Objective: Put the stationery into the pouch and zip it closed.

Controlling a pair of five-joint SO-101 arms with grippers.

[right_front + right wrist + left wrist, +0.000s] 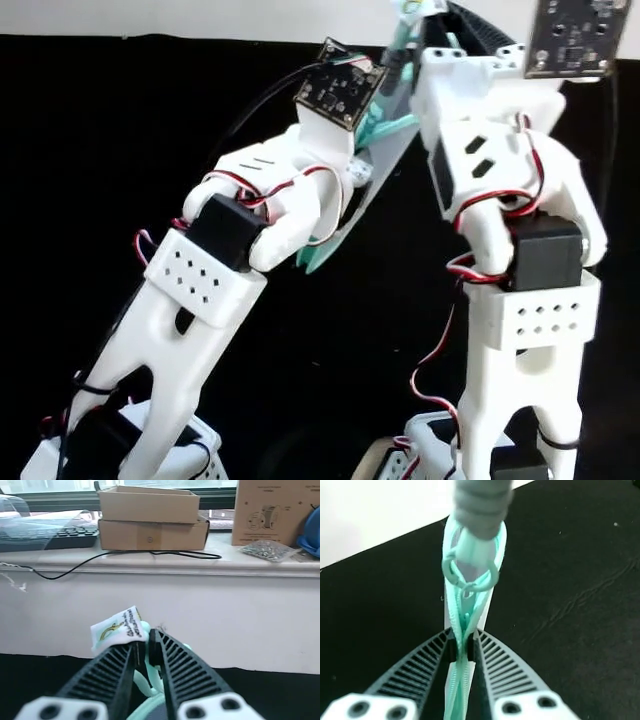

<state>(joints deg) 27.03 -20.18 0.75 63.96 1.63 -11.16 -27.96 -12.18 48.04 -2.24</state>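
From above: the two arms meet high over the black bench (100,130), towards its far edge, with the pouch (323,255) strung in the air between them. It's a mint-trimmed thing, hanging at a slant from the right arm (520,250) down to the left arm (200,270), and not touching the bench. Whether any stationery is inside, I can't say.

Left wrist camera now: the left tool (463,647) is pressed together on the pouch's zipper band (457,690), teeth running straight through the pinch. Further along the band dangles a ring pull (470,580), free and swinging-looking. How much of the zip is closed I can't tell.

Right wrist camera: the right tool (145,647) is clamped on the pouch's end, right beside a white label (117,627) that sticks out sideways. Behind it there's a wall and a sill with cardboard boxes (150,515).

My read is that this pouch is light, thin and floppy, and will sag wherever it isn't held taut. The zipper band is the firmest place to hold. One tool should anchor an end, and the other wants the ring pull, which is small and likely to slip.
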